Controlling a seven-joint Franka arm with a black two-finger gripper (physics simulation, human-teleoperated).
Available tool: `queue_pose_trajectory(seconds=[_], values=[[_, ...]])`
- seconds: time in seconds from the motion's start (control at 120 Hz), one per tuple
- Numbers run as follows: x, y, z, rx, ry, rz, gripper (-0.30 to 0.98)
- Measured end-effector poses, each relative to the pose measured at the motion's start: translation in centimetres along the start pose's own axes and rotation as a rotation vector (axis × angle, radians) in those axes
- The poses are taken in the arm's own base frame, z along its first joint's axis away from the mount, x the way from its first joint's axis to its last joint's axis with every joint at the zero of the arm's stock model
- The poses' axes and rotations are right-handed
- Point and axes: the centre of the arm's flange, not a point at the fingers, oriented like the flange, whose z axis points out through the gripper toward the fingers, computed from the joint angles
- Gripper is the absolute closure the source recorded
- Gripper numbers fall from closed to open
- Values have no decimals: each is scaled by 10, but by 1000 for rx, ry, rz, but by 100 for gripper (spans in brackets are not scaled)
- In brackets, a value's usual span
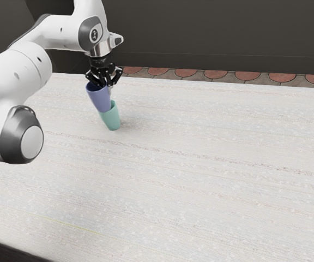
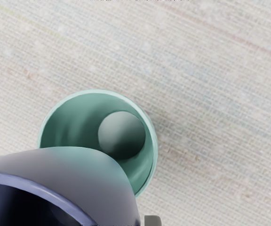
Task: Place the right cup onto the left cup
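Observation:
In the exterior view my gripper (image 1: 108, 83) is shut on the rim of the blue-purple cup (image 1: 99, 99), which hangs tilted. The green cup (image 1: 111, 118) stands on the table, partly behind the lower end of the held cup. In the wrist view the blue-purple cup (image 2: 74, 172) covers part of the mouth of the green cup (image 2: 72, 122), whose inside and round bottom are visible. Whether the two cups touch I cannot tell.
The pale striped table (image 1: 200, 164) extends around the cups. Beyond its far edge lie reddish round paving stones (image 1: 215, 74) and a dark wall (image 1: 217, 33). The arm (image 1: 15, 82) reaches in from the exterior view's left.

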Motion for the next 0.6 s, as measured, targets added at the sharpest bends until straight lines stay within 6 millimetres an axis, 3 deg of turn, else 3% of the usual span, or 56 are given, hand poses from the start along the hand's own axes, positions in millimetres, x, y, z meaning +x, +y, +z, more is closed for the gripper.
queue_pose_trajectory(seconds=[0.258, 0.6], values=[[3, 9, -7, -7, 15, 24, 78], [15, 4, 5, 3, 13, 23, 78]])
